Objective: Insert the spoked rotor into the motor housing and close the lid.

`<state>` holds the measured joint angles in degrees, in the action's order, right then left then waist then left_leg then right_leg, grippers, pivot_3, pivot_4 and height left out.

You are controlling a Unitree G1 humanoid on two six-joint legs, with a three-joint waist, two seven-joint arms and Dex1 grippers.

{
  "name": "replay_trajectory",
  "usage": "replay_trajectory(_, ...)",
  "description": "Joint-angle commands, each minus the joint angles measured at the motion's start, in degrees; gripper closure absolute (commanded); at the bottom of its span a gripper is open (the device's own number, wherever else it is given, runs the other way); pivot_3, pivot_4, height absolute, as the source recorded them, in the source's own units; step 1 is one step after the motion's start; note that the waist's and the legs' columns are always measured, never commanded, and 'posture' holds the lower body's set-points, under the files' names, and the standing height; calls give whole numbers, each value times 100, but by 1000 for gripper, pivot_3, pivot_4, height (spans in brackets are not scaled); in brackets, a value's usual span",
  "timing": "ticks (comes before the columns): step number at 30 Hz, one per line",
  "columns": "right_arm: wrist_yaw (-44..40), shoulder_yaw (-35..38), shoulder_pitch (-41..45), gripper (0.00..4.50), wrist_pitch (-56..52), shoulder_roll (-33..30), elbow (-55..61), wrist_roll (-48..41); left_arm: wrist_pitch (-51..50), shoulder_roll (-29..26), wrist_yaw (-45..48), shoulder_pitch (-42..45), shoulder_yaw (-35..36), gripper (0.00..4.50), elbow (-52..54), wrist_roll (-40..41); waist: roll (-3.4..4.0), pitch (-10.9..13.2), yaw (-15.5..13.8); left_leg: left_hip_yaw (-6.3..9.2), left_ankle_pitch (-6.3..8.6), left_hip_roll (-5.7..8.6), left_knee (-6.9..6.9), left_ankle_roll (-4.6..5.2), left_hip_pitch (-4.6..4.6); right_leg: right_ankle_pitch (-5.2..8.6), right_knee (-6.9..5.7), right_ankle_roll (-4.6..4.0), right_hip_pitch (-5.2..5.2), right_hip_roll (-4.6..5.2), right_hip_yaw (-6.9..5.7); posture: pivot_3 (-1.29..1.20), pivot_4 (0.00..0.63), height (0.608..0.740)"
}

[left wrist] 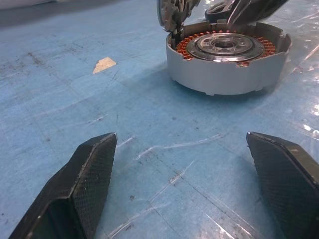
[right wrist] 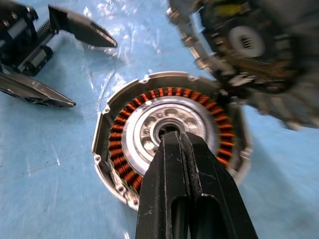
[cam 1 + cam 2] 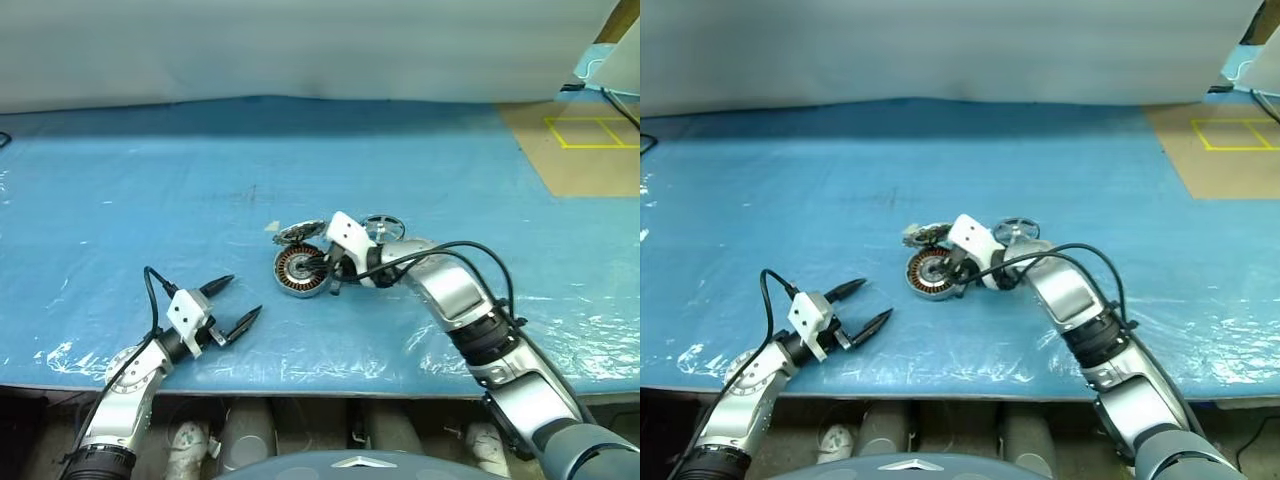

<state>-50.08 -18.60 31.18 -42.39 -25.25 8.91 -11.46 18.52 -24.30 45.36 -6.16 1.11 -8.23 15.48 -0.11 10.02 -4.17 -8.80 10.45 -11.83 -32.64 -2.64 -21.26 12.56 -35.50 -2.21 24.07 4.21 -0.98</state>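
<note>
blue table (image 3: 120, 180): motor housing (image 3: 300, 270) under closed right gripper (image 2: 175, 142).

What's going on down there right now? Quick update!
Left gripper open, idle. Right gripper shut, empty, over motor housing. Lid open; spoked rotor not yet inserted. Nothing in the way.

The right gripper (image 2: 175, 142) hides part of the motor housing (image 2: 119, 149) windings.
</note>
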Motion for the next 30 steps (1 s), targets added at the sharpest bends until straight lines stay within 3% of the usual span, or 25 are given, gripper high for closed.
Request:
replay_trajectory(1, -231, 827, -186, 4486, -634, -520, 1007, -681, 155, 33, 41, 46, 73, 111, -5, 52, -1, -1, 1, 0, 0, 0, 0, 0, 5, 0, 0, 0, -3, -1, 0, 0, 150, 740)
replay_trajectory(5, -153, 1155, -396, 4486, -838, -1411, 1103, -529, 197, 107, 64, 131, 29, 111, -78, 21, -3, -2, -9, 0, 0, 0, 0, 0, 14, 0, 4, 1, -12, -2, 0, 0, 150, 740)
replay_trajectory(8, 71, 1351, -293, 3876, -926, -1519, 742, -539, 190, 132, 125, 226, -9, 111, -86, 28, -2, -2, 28, -1, 0, 3, -2, 0, 20, 0, -2, 1, -12, -3, 3, 0, 150, 740)
replay_trajectory(16, 845, 1301, 87, 1106, -964, -1150, 87, -329, -352, 18, 63, 196, 21, 111, 649, 149, -2, -2, 24, -1, 0, 3, -5, 0, 14, 0, -4, 0, -8, -3, 2, 0, 150, 740)
replay_trajectory(19, 968, 1258, 191, 1106, -935, -1030, -146, -293, -498, 38, -21, 104, -18, 111, 876, 111, -2, -2, 22, -1, 0, 3, -4, 0, 12, 0, -3, -1, -7, -3, 1, 0, 150, 740)
replay_trajectory(30, 1171, 1000, 704, 1106, -678, -504, -1272, -45, -76, 260, -22, 251, -98, 111, 123, -86, -1, -2, 26, -4, 0, 5, -8, 0, 12, 0, -11, -2, -4, -4, 1, 0, 150, 740)
